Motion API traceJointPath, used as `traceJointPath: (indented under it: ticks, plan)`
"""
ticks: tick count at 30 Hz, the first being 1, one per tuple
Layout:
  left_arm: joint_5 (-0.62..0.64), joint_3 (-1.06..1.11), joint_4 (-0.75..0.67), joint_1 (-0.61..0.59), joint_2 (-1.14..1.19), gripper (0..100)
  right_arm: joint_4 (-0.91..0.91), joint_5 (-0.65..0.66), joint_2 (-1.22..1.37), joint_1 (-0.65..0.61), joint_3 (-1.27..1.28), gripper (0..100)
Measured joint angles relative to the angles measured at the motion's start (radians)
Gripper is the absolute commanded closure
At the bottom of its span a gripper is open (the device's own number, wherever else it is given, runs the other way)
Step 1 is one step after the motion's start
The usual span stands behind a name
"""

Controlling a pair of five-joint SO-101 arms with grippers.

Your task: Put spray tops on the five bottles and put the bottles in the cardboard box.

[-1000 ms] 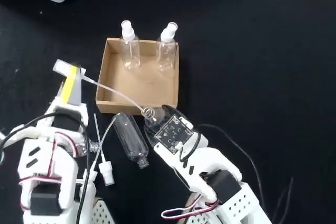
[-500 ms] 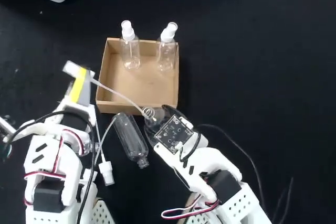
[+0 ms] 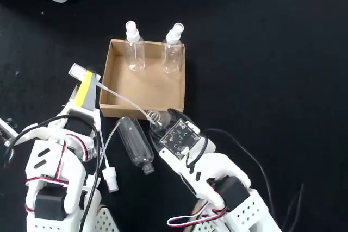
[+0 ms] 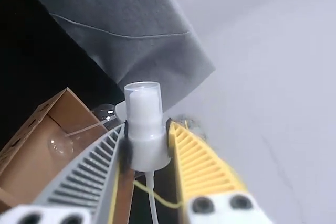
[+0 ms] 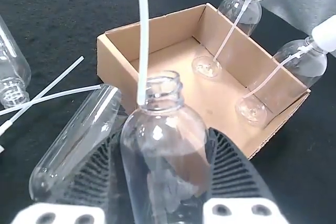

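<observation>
Left tool neared box, pinching spray top; tube slants to upright bottle right tool pinches.

The light is bright and even. The black table looks dark and matt, with hardly any shadow. Small white glints sit on the clear bottle; the spray top and the pale wall look very bright.

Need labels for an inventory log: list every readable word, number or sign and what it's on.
None can be read. The brown cardboard box, the clear plastic bottles and the white spray tops show no print.
Any marks on the small black circuit board on the right arm's wrist are too small to read.
</observation>
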Motion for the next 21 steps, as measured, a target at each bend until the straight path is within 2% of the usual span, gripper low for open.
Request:
traceJointPath:
  ticks: [7,21]
  plan:
    - [0.034,0.0,-0.046,-0.086,-0.003,97,0.0,0.0,0.0,0.0,0.0,90.7]
    - [0.012,0.057,-0.055,-0.043,0.005,97,0.0,0.0,0.0,0.0,0.0,90.7]
